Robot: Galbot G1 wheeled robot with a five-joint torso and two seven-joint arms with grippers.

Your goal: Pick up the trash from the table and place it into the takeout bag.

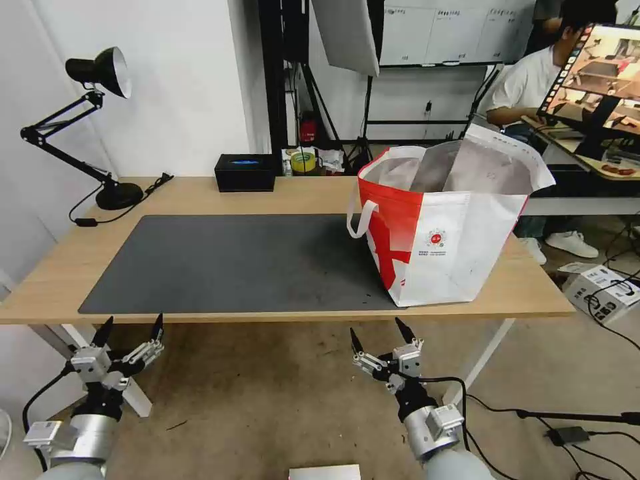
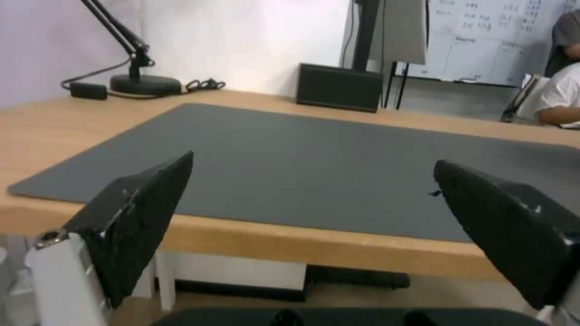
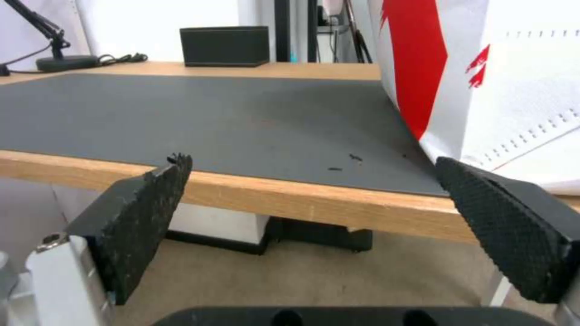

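**Table layout**

Mat lies centred on table. Takeout bag stands on the mat's right end. Lamp back-left, box back-centre behind mat. Both grippers below the near edge.

bright even indoor light, soft shadows, perhaps slightly blurred wrist views

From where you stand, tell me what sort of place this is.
Probably a robotics lab or test studio, not a home: a whiteboard and a photo softbox stand behind the table, cables trail over the bare floor, and a monitor sits at right.
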